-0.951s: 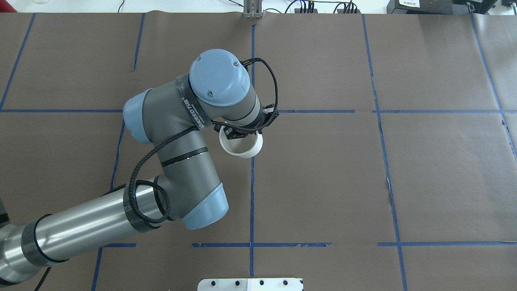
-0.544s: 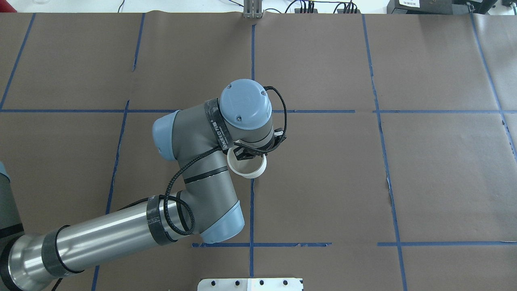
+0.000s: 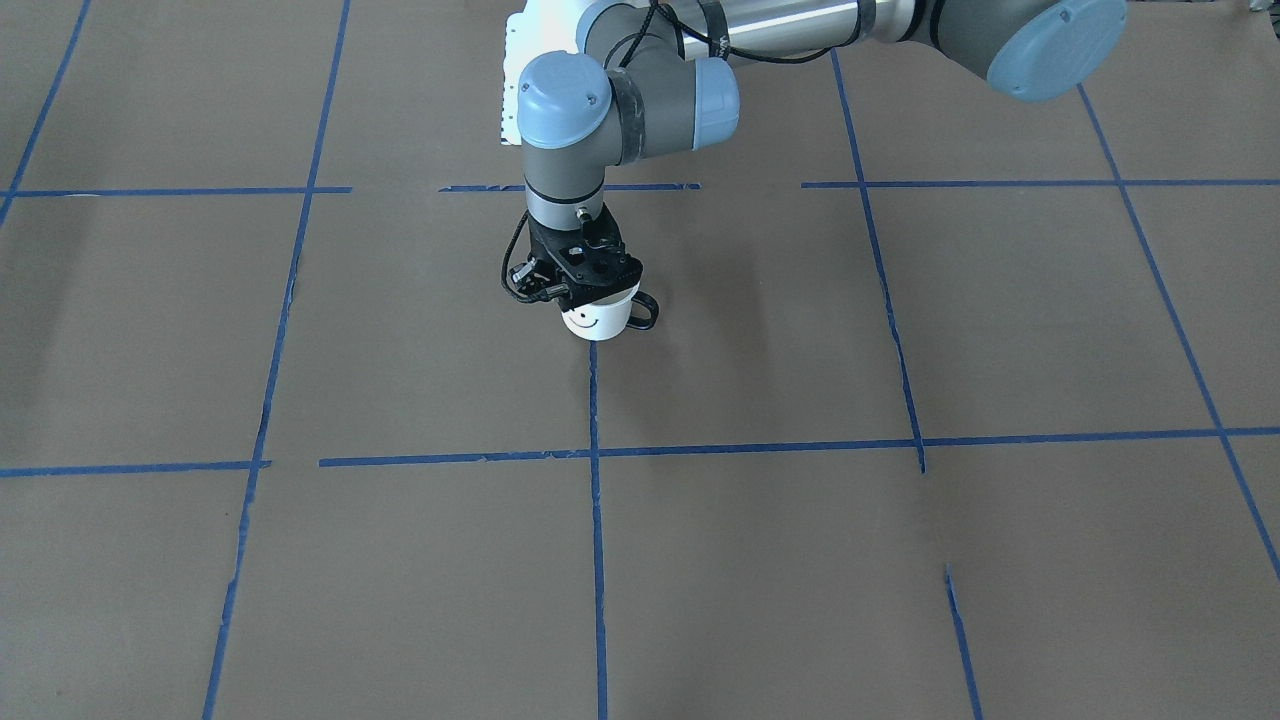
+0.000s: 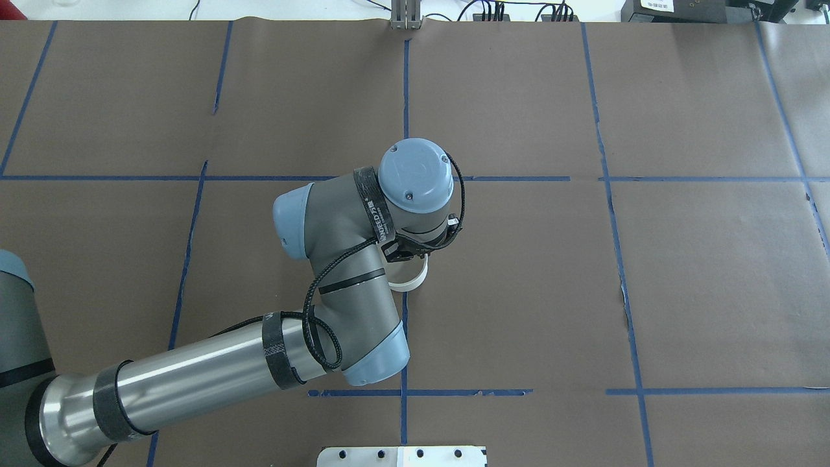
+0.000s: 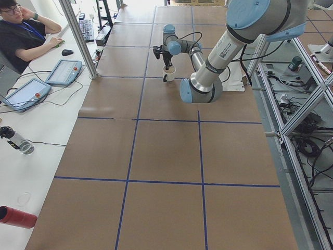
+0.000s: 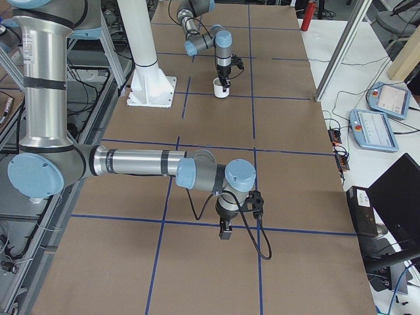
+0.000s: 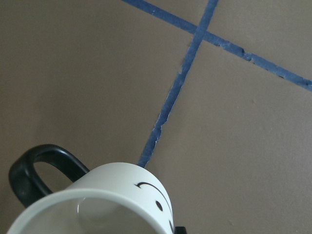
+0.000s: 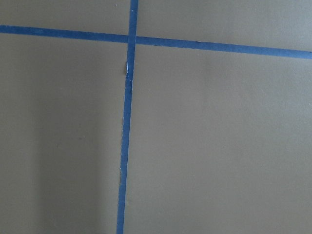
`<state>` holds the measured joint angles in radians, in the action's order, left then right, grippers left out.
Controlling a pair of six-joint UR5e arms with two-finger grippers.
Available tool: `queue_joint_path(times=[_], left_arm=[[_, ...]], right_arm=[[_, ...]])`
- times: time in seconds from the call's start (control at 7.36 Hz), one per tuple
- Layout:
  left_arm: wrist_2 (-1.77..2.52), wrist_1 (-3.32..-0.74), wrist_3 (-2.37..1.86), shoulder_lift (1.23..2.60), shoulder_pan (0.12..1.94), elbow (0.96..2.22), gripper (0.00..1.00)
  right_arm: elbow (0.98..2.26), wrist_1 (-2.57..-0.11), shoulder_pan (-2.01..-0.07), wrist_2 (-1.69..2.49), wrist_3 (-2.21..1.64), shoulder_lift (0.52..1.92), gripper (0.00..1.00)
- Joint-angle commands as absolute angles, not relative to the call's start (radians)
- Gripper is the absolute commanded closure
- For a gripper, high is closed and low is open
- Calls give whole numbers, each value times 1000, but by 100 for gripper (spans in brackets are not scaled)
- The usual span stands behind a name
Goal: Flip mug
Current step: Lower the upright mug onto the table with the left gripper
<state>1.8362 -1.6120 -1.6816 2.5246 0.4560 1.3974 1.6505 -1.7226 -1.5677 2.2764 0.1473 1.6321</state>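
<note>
Left wrist: white mug (image 7: 112,200) w/ smiley.

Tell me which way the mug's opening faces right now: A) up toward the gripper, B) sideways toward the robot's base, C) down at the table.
A: the left wrist camera looks into the mug and its white inside, and the smiley face reads upright under the left gripper.

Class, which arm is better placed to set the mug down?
Left: the left gripper holds the mug by its rim, opening up. The right gripper hangs far off along the table.
</note>
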Motion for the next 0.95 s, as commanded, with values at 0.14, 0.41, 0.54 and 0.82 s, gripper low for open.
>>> queue_joint_path(times=[0.14,0.41,0.54,0.82], left_arm=[[1836,-1615,-1675,2523,450,1394,63],[1835,-1615,-1671,2520,449,1400,27],[1832,-1612,-1666,2519,449,1431,0],[1835,-1550,-1577,2478,457,1608,0]], right_arm=[[1651,-1723,-1568,2276,147,1632,0],[1651,-1723,-1568,2276,147,1632,0],[1651,-1723,-1568,2276,147,1632,0],[1651,-1723,-1568,2276,147,1632,0]])
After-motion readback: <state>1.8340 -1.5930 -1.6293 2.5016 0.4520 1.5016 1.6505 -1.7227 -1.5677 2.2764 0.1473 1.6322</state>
